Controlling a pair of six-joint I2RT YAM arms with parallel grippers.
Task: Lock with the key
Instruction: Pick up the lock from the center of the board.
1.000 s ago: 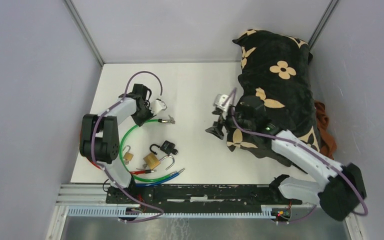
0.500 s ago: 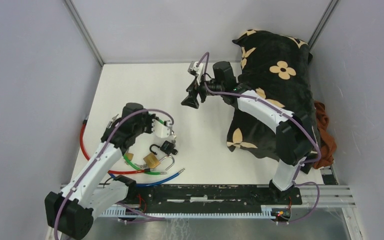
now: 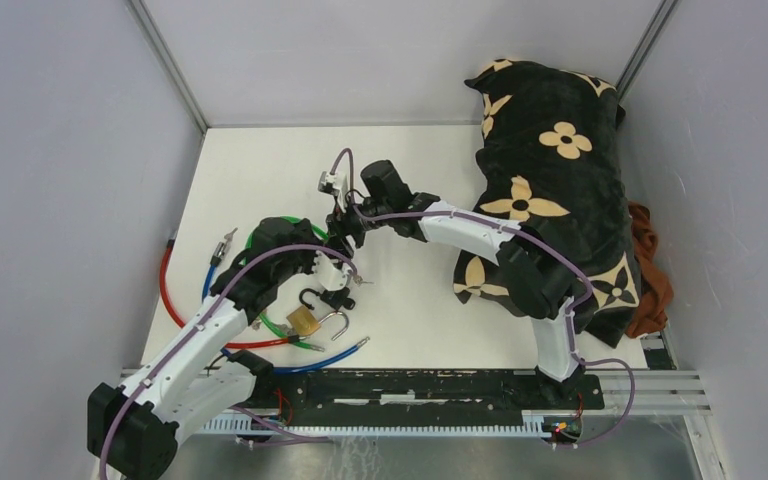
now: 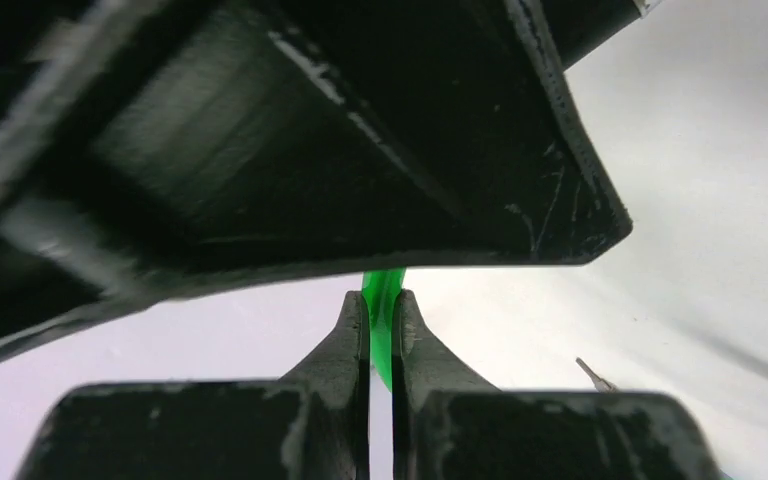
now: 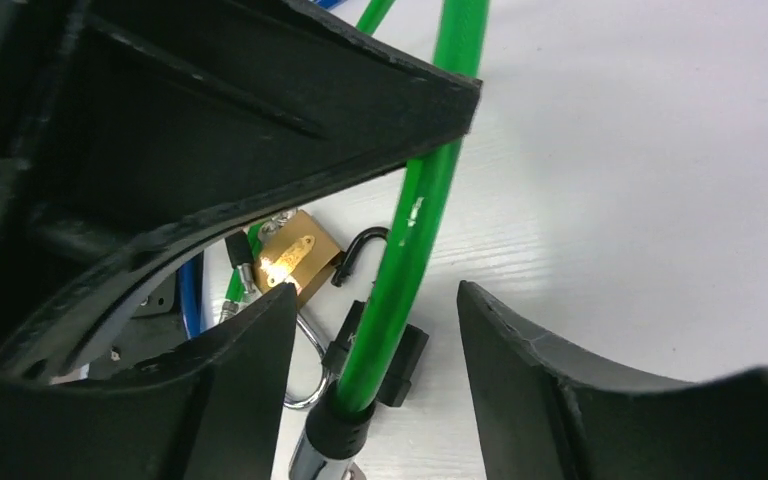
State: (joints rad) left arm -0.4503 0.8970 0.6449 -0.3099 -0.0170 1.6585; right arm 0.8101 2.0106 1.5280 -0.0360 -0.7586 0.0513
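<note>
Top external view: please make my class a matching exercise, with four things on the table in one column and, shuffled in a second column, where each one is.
Things
1. green cable
2. brass padlock
3. flowered cushion
4. red cable

Places
A. curving along the left edge of the table
B. filling the table's right side
C. pinched in the left gripper
D. lying near the table's front edge

Pairs: 1-C, 2-D, 3-B, 4-A
</note>
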